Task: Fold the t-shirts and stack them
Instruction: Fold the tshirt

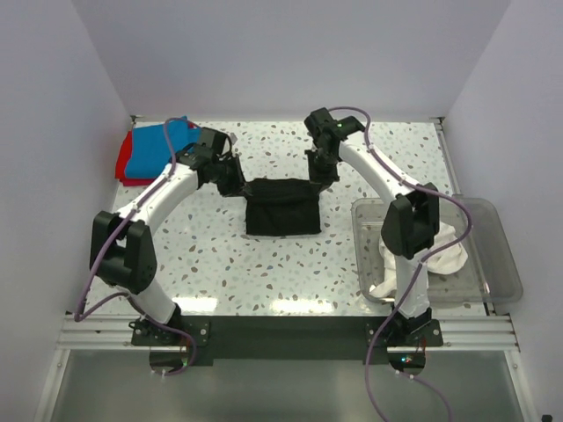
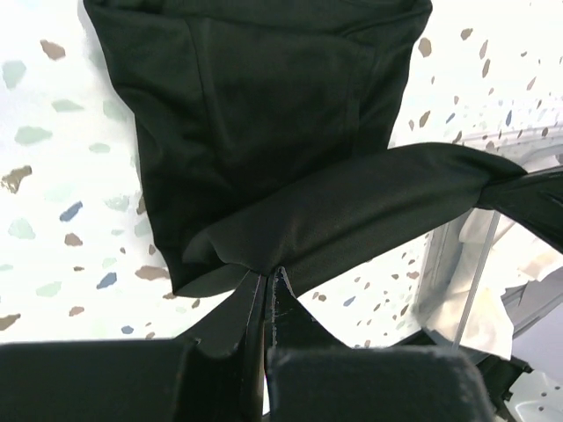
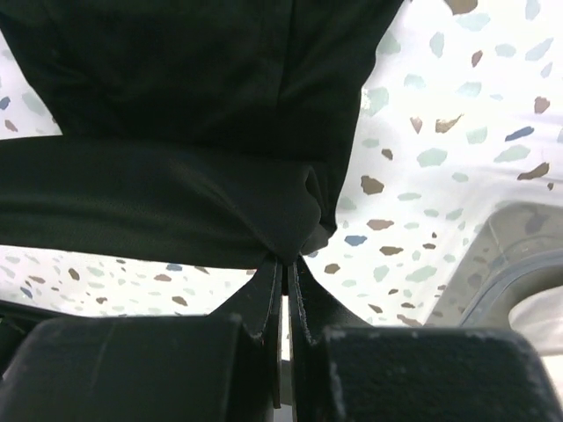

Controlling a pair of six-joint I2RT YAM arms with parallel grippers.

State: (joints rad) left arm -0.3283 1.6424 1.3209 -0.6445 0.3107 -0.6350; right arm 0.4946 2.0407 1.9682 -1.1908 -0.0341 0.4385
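Observation:
A black t-shirt [image 1: 281, 209] hangs stretched between my two grippers above the middle of the table, its lower part draping onto the surface. My left gripper [image 1: 236, 182] is shut on its left upper edge; the left wrist view shows the black t-shirt [image 2: 264, 132] pinched at my left gripper [image 2: 268, 274]. My right gripper [image 1: 321, 176] is shut on the right upper edge, and the right wrist view shows the black t-shirt [image 3: 176, 132] bunched at my right gripper [image 3: 285, 262]. A blue t-shirt [image 1: 158, 148] lies on a red t-shirt [image 1: 126, 163] at the back left. White t-shirts [image 1: 444, 251] sit in the bin.
A clear plastic bin [image 1: 497, 264] stands at the right near edge, partly behind my right arm. White walls close the table on the left, back and right. The speckled tabletop [image 1: 264, 272] is bare in front of the black shirt.

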